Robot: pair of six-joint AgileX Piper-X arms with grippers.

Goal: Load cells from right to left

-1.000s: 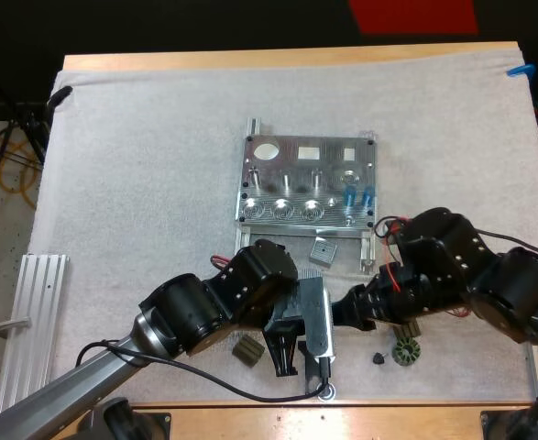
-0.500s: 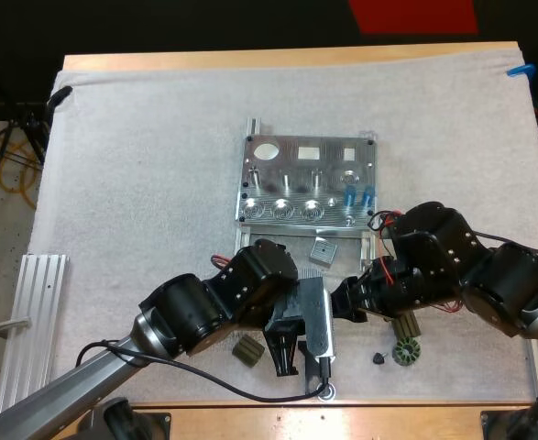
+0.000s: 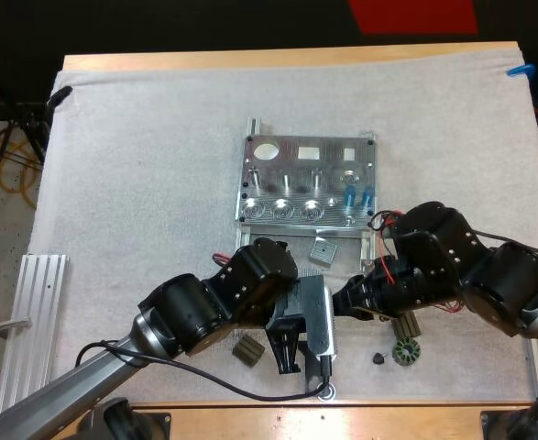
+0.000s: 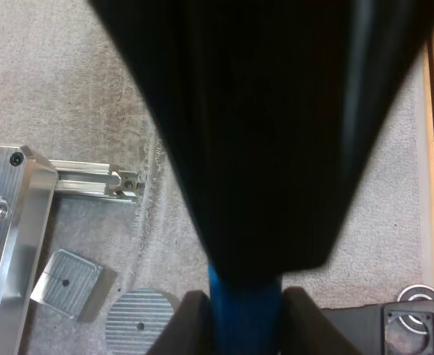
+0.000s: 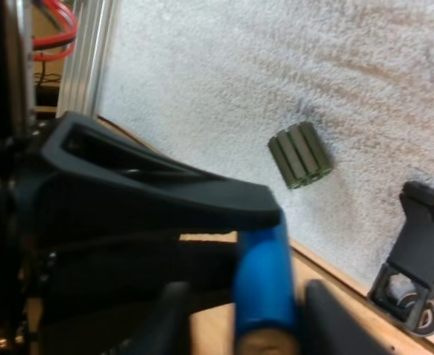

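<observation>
The metal fixture (image 3: 310,183) sits mid-mat with two blue cylinders (image 3: 358,194) standing at its right end. Both grippers meet near the table's front, below the fixture. My left gripper (image 3: 291,344) (image 4: 244,329) is shut on one end of a blue cylinder (image 4: 244,310). My right gripper (image 3: 344,307) (image 5: 250,322) has its fingers on either side of that same blue cylinder (image 5: 265,281), slightly apart from it, so it is open. A dark ribbed part (image 3: 247,349) (image 5: 299,155) lies left of the grippers. A dark gear (image 3: 405,351) lies to the right.
A small square metal block (image 3: 323,251) (image 4: 65,274) lies just below the fixture, with a round ribbed disc (image 4: 139,322) near it. A black bracket with a ring (image 3: 326,390) (image 5: 416,296) sits at the front edge. A ridged metal rail (image 3: 30,321) lies at the left.
My right gripper has barely moved and sits around the blue cylinder. My left arm has barely moved.
</observation>
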